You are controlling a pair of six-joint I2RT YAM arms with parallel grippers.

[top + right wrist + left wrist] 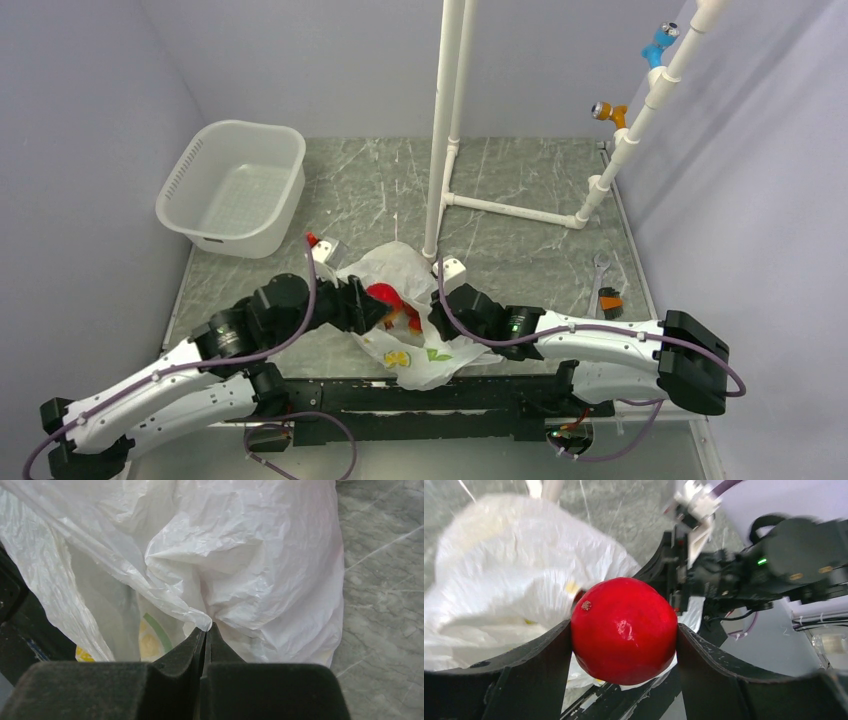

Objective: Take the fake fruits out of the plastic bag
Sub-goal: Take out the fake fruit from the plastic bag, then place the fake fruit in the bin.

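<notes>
The plastic bag lies crumpled at the near middle of the table, white with printed citrus slices. My left gripper is at its mouth, shut on the large red round fruit. In the left wrist view that fruit fills the gap between both black fingers of the left gripper, with the bag behind it. From the right, my right gripper is shut on a fold of the bag. The right wrist view shows the right gripper pinching bag film. Something orange shows in the bag's mouth.
A white perforated tub stands at the back left. A white pipe frame rises just behind the bag, its foot running right. A wrench and a small orange-black item lie at the right.
</notes>
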